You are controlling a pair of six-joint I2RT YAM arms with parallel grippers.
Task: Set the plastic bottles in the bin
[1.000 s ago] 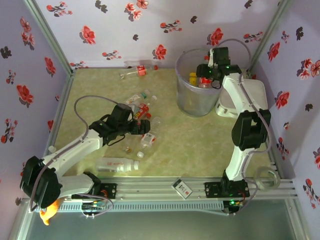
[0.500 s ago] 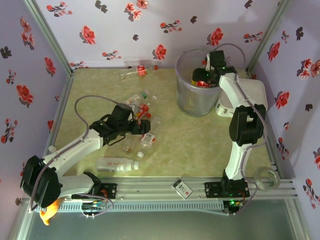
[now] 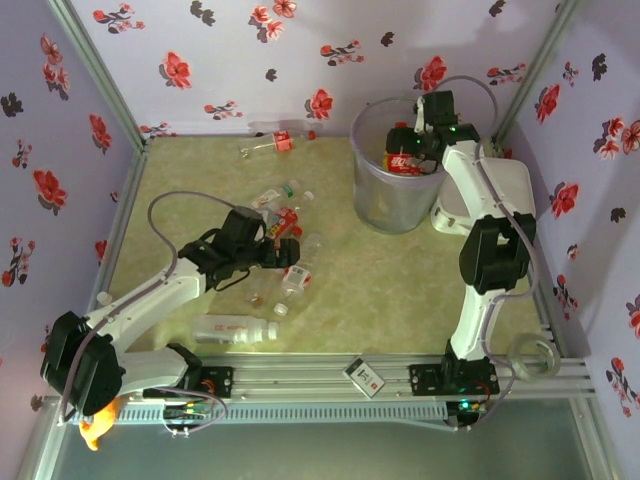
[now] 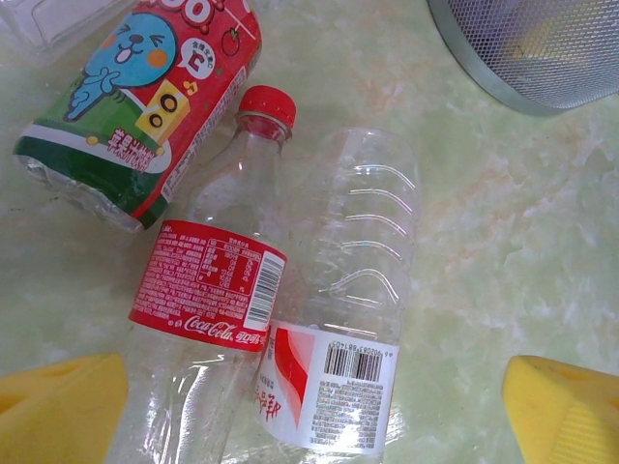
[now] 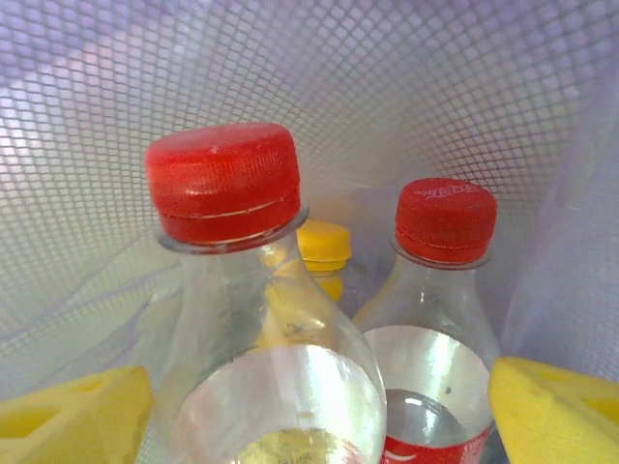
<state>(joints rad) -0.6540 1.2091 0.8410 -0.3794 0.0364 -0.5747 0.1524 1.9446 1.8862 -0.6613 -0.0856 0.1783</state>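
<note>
The bin [image 3: 385, 205] stands at the back right, its mesh wall [image 5: 435, 87] all round my right wrist view. My right gripper [image 3: 408, 150] hangs open inside its rim. Two red-capped plastic bottles [image 5: 261, 319] [image 5: 435, 319] stand between the spread yellow fingers [image 5: 68, 416], a yellow-capped one [image 5: 324, 246] behind. My left gripper [image 3: 290, 252] is open low over the pile of bottles [image 3: 285, 220]. Between its fingers lie a Coca-Cola bottle [image 4: 218, 280] and a clear white-labelled bottle [image 4: 348, 338]. More bottles lie at the back [image 3: 275, 140] and front [image 3: 235, 327].
A flat white lid-like object [image 3: 510, 190] lies right of the bin. A bottle with a cartoon label [image 4: 145, 97] lies beyond the left gripper, and the bin's base [image 4: 542, 48] is close by. A small box [image 3: 364, 375] rests on the front rail.
My right gripper opened over the bin and the red-labelled bottle it held now sits inside. The left arm has stayed where it was.
</note>
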